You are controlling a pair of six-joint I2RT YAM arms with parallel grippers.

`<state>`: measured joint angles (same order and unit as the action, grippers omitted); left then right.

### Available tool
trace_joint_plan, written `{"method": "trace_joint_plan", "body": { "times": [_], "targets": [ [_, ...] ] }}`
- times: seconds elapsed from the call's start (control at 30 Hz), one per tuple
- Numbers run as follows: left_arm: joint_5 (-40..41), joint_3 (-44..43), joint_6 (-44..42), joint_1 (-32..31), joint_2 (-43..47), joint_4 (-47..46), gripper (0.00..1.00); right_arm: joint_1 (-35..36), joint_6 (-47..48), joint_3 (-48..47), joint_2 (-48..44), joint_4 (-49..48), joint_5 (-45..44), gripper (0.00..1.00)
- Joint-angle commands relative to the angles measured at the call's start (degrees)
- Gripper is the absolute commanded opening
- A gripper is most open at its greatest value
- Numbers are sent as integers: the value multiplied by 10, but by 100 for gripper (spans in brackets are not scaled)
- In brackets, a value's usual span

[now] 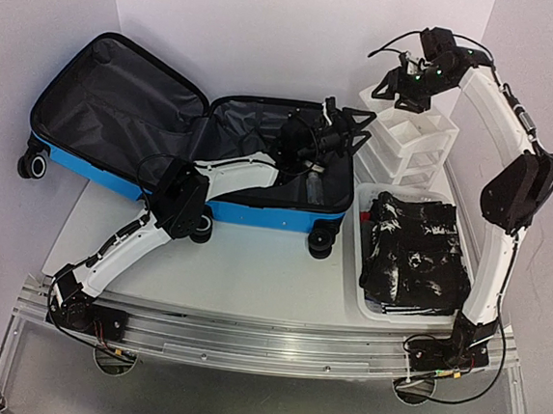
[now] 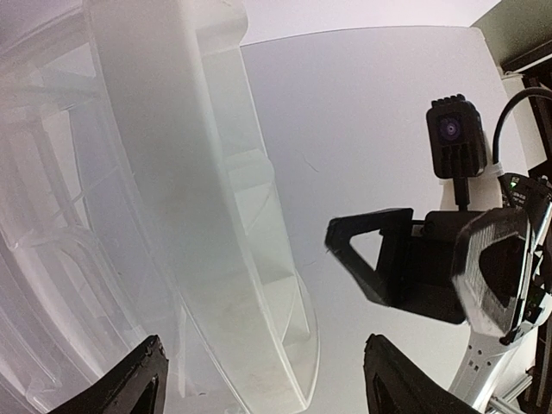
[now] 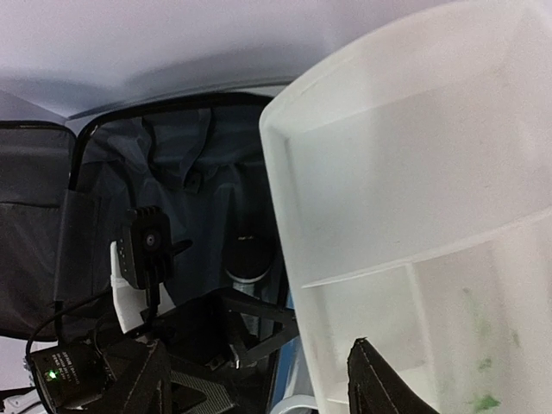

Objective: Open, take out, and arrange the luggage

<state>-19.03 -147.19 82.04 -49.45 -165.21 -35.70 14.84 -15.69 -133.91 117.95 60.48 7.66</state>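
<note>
Luggage: bright blue hard-shell case, lying open at the back left of the table — lid tilted up to the left, dark grey lining showing in both halves, black wheels toward the near edge.
Left gripper: over the right half of the luggage, at its right wall and just beside the drawer organizer; fingers spread wide, nothing between them.
Right gripper: above the organizer's back left corner; fingers apart, nothing gripped.
Drawer organizer: white plastic, tiered, standing right of the luggage.
Basket: white, in front of the organizer — holds folded black-and-white cloth.
Inside the luggage: a small cylindrical thing near the right wall, too dim to tell what.
</note>
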Motion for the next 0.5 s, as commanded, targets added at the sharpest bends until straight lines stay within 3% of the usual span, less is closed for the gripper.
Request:
{"method": "trace_joint_plan", "body": {
  "times": [0.0, 0.1, 0.2, 0.47],
  "targets": [
    [18, -32, -11, 0, -4, -21, 73, -47, 25, -30, -57, 12, -129, 57],
    [33, -33, -9, 0, -5, 0, 68, -71, 61, -21, -50, 15, -205, 60],
    [39, -32, -8, -1, -6, 17, 68, -107, 61, -21, -27, 22, -214, 64],
    [41, -23, -3, -9, -5, 39, 73, -140, 87, -47, 38, 31, -103, 64]
  ]
}}
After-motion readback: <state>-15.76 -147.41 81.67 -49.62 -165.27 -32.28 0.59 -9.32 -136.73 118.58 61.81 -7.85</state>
